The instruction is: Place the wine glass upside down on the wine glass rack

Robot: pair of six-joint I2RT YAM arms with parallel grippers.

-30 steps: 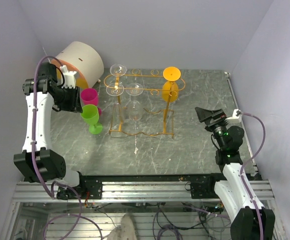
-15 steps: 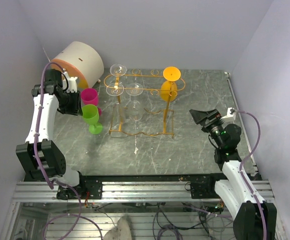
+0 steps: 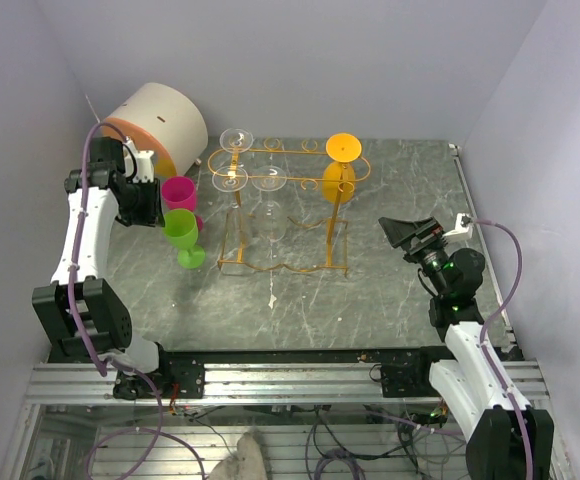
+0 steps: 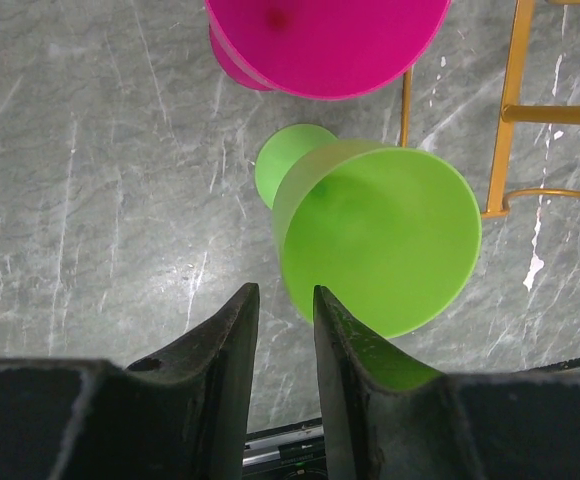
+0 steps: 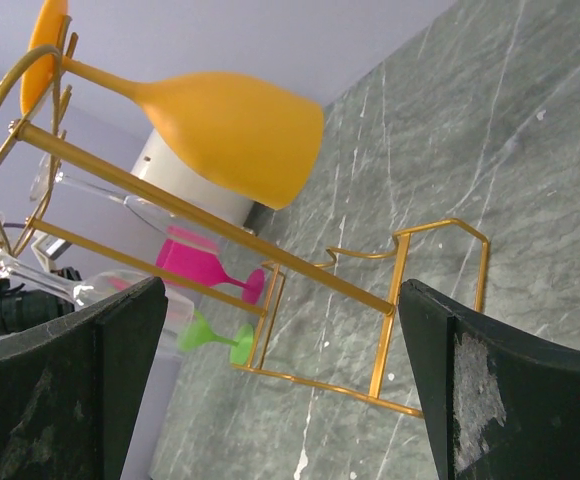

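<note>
A green wine glass stands upright on the grey table, with a pink wine glass just behind it. The gold wire rack stands to their right. My left gripper hovers just left of the two glasses. In the left wrist view the green glass lies above and to the right of my left gripper, whose jaws stand a narrow gap apart with nothing between them. The pink glass shows at the top. My right gripper is wide open and empty, right of the rack.
An orange glass and three clear glasses hang upside down on the rack. A beige drum-shaped box stands at the back left, behind my left arm. Walls close in on the left, back and right.
My left arm has lowered its gripper a little beside the green and pink glasses. My right gripper has shifted slightly left. The glasses have not moved.
</note>
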